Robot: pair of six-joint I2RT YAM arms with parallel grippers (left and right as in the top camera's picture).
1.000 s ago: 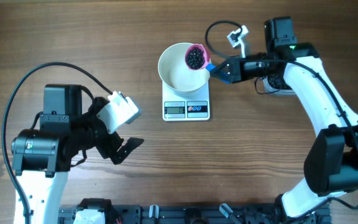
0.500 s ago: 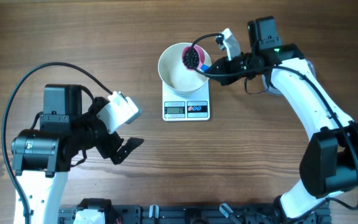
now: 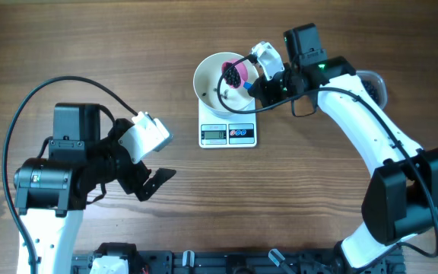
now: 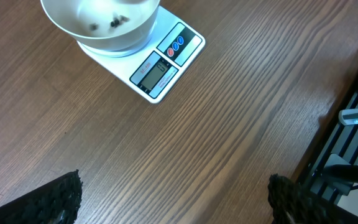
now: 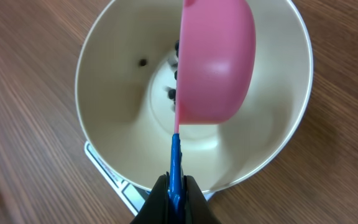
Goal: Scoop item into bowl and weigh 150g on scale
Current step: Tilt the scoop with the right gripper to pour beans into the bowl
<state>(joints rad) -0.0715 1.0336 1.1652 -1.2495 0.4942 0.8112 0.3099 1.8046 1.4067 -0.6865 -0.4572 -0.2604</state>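
Note:
The white bowl (image 3: pixel 204 84) stands on the small white scale (image 3: pixel 229 134). My right gripper (image 3: pixel 258 82) is shut on the blue handle (image 5: pixel 175 163) of a pink scoop (image 5: pixel 217 62). The scoop hangs tipped on its side over the bowl. Black beads (image 3: pixel 234 74) show at its mouth. A few beads (image 5: pixel 173 93) lie in the bowl (image 5: pixel 104 106). My left gripper (image 3: pixel 154 183) stands open over bare wood at the lower left, empty. In the left wrist view the bowl (image 4: pixel 79 31) and scale (image 4: pixel 166 62) lie far beyond the gripper (image 4: pixel 176 202).
A clear tub (image 3: pixel 372 85) with dark beads sits behind my right arm at the far right. A black rail (image 3: pixel 226 262) runs along the table's front edge. A black cable loops over the bowl's right rim.
My right gripper has moved left over the bowl and rolled the scoop from level onto its side. The first beads now lie in the bowl. The left arm has not moved.

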